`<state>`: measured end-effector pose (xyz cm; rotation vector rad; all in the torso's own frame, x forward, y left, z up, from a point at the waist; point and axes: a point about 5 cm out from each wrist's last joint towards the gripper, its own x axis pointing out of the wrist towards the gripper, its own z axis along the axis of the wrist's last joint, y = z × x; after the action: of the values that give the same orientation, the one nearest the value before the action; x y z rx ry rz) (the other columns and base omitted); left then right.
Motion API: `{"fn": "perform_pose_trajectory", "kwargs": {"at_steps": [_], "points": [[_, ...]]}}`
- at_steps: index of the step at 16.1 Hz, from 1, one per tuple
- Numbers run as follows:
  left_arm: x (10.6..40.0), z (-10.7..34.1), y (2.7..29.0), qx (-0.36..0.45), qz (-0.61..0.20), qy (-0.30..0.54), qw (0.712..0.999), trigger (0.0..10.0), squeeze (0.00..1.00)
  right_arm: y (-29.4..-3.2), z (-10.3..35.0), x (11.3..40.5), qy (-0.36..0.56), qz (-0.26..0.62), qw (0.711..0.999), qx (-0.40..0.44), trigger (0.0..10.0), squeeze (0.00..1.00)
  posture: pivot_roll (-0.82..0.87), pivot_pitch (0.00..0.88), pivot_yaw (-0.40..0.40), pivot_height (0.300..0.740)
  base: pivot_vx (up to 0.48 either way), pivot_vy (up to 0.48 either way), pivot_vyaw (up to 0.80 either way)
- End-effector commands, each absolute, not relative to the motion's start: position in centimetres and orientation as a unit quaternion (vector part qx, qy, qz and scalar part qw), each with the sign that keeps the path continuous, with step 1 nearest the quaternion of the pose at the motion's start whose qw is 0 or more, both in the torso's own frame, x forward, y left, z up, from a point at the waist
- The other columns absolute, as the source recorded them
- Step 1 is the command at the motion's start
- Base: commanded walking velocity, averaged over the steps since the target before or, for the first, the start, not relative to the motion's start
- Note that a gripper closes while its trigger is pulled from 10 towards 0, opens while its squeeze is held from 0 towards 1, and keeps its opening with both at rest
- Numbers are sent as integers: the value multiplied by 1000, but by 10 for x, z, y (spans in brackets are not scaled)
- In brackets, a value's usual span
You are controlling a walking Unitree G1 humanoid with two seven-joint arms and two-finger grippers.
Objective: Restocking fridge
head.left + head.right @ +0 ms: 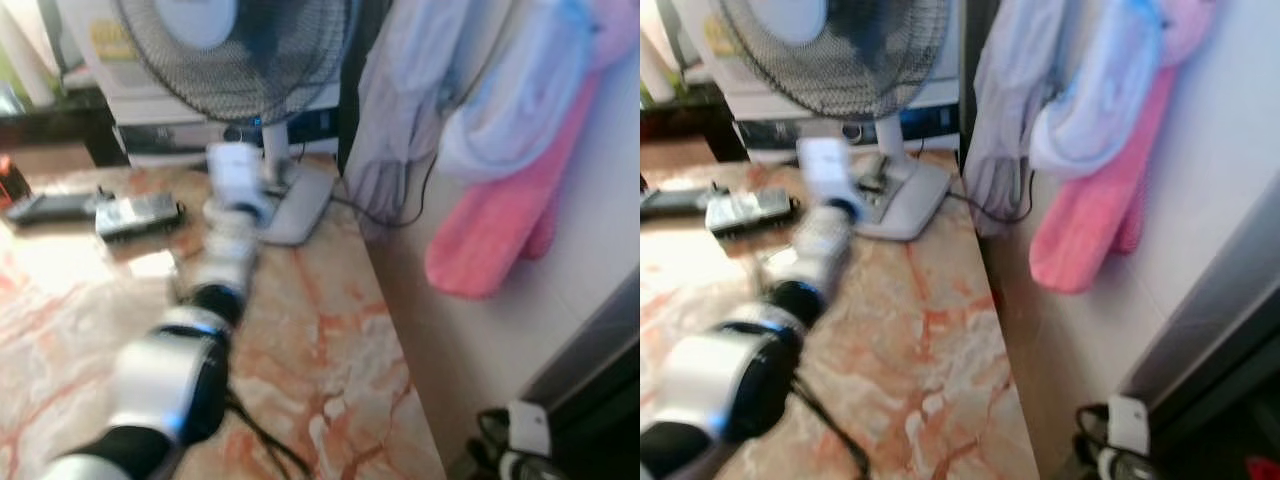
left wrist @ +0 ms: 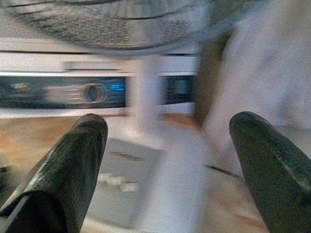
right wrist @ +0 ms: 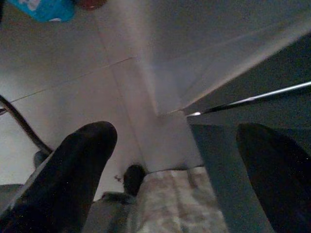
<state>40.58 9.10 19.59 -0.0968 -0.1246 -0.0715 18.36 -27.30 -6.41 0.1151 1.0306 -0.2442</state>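
My left arm [image 1: 225, 250] reaches forward over a marble counter [image 1: 330, 340] toward the white base [image 1: 295, 200] of a standing fan [image 1: 240, 50]. In the left wrist view my left gripper [image 2: 170, 126] is open and holds nothing, with the fan base [image 2: 131, 179] and pole just ahead of it. My right gripper [image 3: 177, 133] is open too and hangs over pale floor tiles [image 3: 73, 82], beside a dark grey panel [image 3: 252, 63]. A blue packet [image 3: 46, 8] lies on the floor beyond it. All views are blurred.
Pink cloth [image 1: 500, 230] and pale cloths [image 1: 400, 110] hang on the wall to the right of the counter. A grey handset [image 1: 140, 213] and a dark device [image 1: 50, 207] lie at the counter's left. A white appliance [image 2: 92, 92] stands behind the fan. My right gripper shows low right.
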Motion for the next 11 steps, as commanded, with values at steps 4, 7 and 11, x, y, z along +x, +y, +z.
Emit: {"fn": "perform_pose_trajectory", "kwargs": {"at_steps": [4,7,11], "points": [[409,203,103,-33,-24,-71,997,10000,0,-269,-59,195,475,-112,871,58,10000,0,52,0,-19,740,304,0,0],[409,203,104,-33,-24,-71,997,10000,0,-269,-59,195,475,-112,871,59,10000,0,52,0,-19,740,304,0,0],[409,203,103,-33,-24,-71,997,10000,0,-269,-59,195,475,-112,871,58,10000,0,52,0,-19,740,304,0,0]]}}
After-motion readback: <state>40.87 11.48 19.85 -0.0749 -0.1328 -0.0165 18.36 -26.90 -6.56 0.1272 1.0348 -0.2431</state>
